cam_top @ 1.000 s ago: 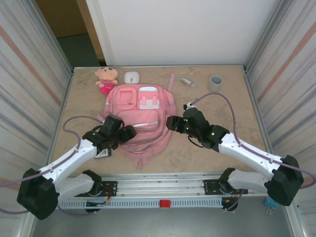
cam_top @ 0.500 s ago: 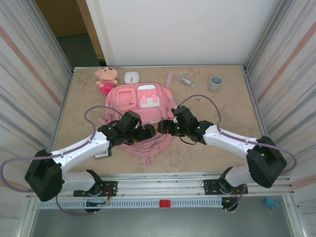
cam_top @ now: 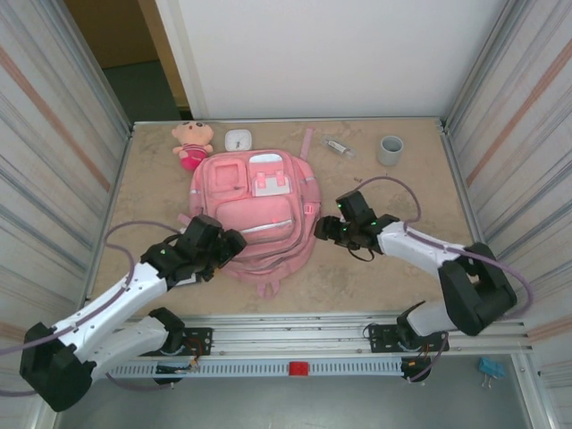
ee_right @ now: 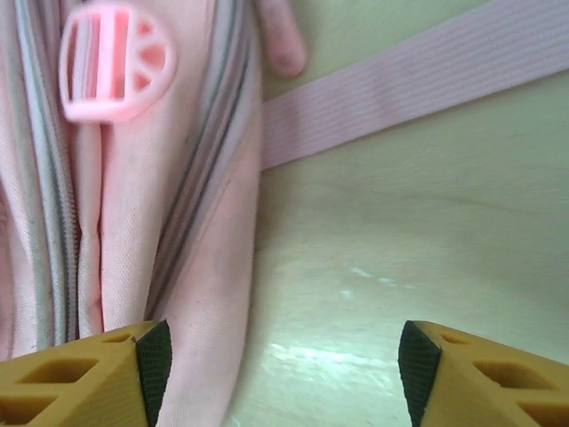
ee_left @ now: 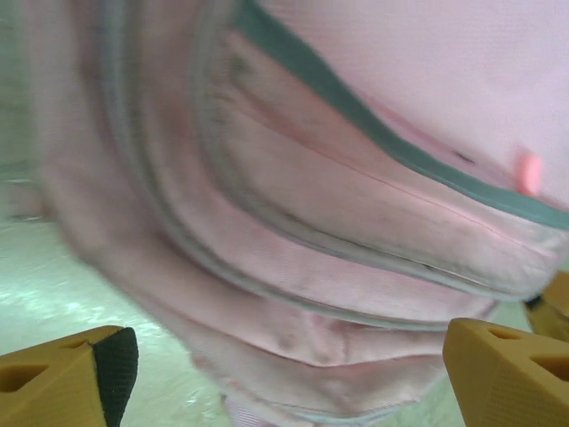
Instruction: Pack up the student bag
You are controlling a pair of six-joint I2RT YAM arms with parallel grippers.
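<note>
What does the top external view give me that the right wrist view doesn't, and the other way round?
Top external: the plush doll, the grey cup and the left gripper at the student bag's near-left corner. Right wrist: a round pink pull on the bag's side and a strap lying flat on the table. Both: the bag's right edge and the table.

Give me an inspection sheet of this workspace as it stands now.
Surface: tan table, no spills seen.
Job's things: student bag lies flat mid-table, front pockets facing up.
Clutter: plush doll, small white object, clear tube-like item and grey cup along the far edge.
Grippers: left gripper open at the bag's near left side; right gripper open at its right edge.
Cables: purple cables loop off both arms.
Surroundings: corrugated metal walls either side, white panel behind.
</note>
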